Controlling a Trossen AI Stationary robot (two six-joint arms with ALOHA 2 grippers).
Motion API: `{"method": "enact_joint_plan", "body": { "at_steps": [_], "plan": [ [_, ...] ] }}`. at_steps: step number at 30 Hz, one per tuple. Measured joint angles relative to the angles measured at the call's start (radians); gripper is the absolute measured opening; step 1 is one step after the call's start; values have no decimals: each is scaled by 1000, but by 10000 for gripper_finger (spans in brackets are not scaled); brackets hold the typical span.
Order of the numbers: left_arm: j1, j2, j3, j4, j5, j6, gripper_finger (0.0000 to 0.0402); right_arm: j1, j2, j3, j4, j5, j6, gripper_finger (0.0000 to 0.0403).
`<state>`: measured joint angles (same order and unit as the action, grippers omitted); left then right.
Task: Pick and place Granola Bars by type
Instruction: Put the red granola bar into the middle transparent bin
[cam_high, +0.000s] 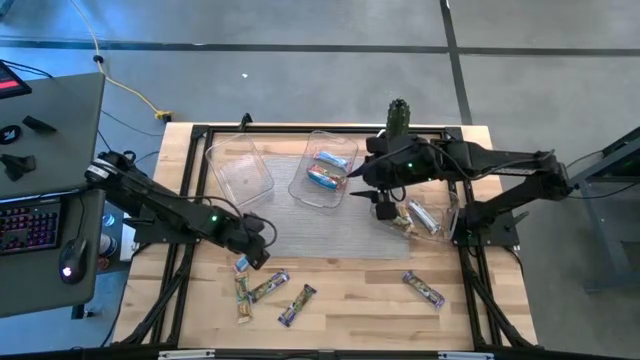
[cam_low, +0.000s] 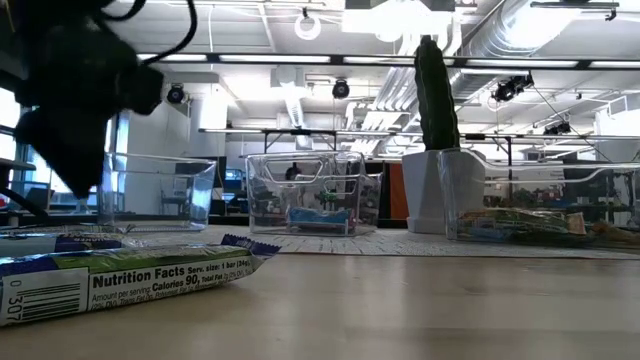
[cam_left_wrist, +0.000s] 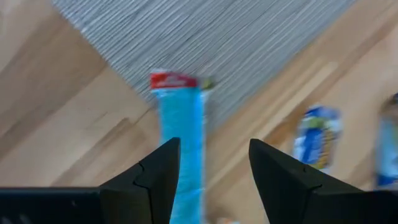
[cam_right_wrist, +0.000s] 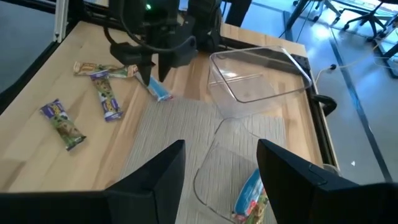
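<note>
My left gripper (cam_left_wrist: 208, 180) (cam_high: 257, 251) is open, pointing down over a light blue granola bar (cam_left_wrist: 181, 134) (cam_right_wrist: 159, 91). The bar lies flat on the wood, its red end on the edge of the grey mat (cam_high: 330, 225); the fingers stand either side of it, the bar close to one finger. Three green-tan and purple bars (cam_high: 268, 287) lie near the front edge, and another (cam_high: 423, 289) lies to the right. My right gripper (cam_right_wrist: 221, 180) (cam_high: 385, 207) is open and empty, raised between the middle tray (cam_high: 328, 170), which holds light blue bars, and the right tray (cam_high: 428, 216), which holds other bars.
An empty clear tray (cam_high: 240, 168) sits at the far left of the mat. A cactus-like plant in a white pot (cam_low: 437, 150) stands at the far edge. In the low view one bar (cam_low: 120, 280) lies close to the camera. Bare wood shows between the front bars.
</note>
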<state>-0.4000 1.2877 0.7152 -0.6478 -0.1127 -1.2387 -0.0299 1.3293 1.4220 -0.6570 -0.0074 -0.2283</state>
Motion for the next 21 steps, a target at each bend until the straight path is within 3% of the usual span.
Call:
{"method": "enact_joint_plan", "body": {
  "at_steps": [10, 17, 21],
  "plan": [
    [-1, 17, -41, 20, -6, 138, 186, 0, 7, 0, -15, 0, 3, 184],
    [0, 111, -37, 115, -21, 302, 186, 0, 13, 0, -21, 0, 3, 184],
    [-2, 148, -35, 117, -48, 315, 186, 0, 13, 0, -20, 0, 3, 184]
  ]
}}
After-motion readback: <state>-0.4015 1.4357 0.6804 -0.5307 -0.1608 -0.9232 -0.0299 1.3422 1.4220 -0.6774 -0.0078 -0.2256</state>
